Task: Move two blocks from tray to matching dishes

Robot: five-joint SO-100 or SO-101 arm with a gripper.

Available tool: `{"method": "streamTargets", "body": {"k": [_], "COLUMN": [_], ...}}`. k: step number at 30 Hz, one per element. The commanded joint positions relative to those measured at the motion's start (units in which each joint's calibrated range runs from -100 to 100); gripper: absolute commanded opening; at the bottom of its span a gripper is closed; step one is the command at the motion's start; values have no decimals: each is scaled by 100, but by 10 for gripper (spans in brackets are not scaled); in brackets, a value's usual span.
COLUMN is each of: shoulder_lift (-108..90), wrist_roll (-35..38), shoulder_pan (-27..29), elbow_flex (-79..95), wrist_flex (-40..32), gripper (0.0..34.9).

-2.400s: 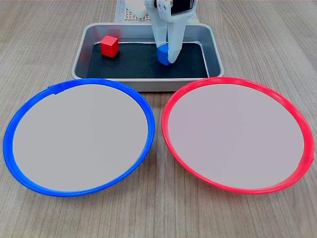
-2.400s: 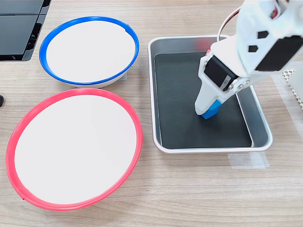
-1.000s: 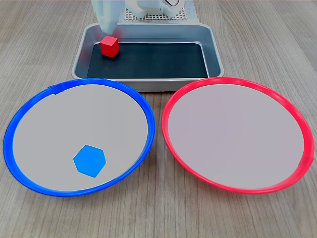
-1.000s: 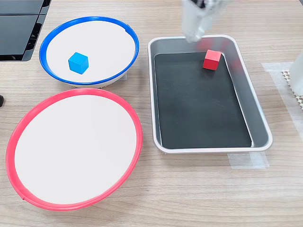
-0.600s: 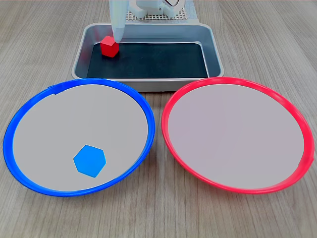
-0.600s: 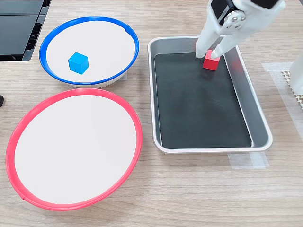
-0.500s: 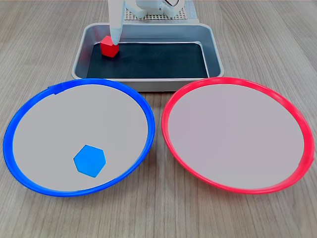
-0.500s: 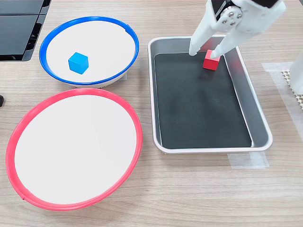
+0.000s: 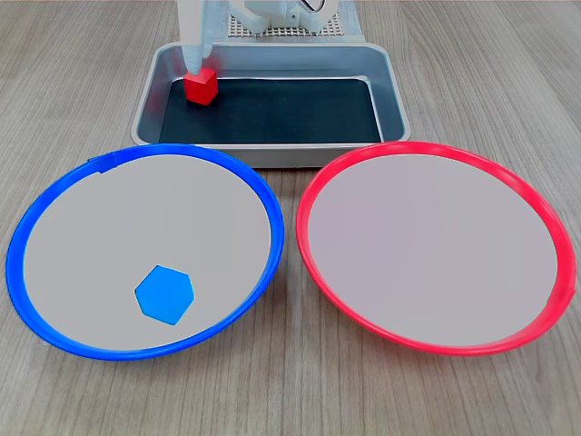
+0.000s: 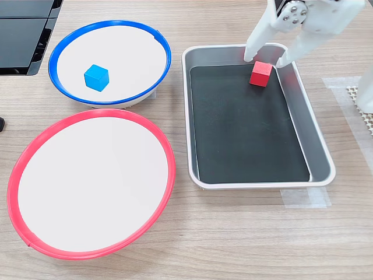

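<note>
The red block sits on the black floor of the grey tray, near one end. My gripper hangs open just above it, its white fingers spread to either side of the block without touching it. The blue block lies inside the blue-rimmed dish. The red-rimmed dish beside it holds nothing.
Everything stands on a wooden table. The arm's white base and a perforated mat lie behind the tray. Black panels fill the second exterior view's top left corner. Clear tape sticks to the table by the tray.
The blue block went from the tray into the blue-rimmed dish. My gripper then came over the red block and, in the last half second, shifted slightly and spread wider. The red block has not moved.
</note>
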Motion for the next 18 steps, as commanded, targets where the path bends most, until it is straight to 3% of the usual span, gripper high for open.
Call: {"method": "streamTargets", "body": {"k": [1,12,16,17,18], "shoulder_lift": [173,582,634,642,659], "wrist_roll": [83,210,269,278,308], "shoulder_pan": [90,193,127,99,62], "elbow_flex": [-2,280,399,408,408], "wrist_flex": [-254,-815,-988,-1021,-1054], "gripper": [165,154,64,15,4]}}
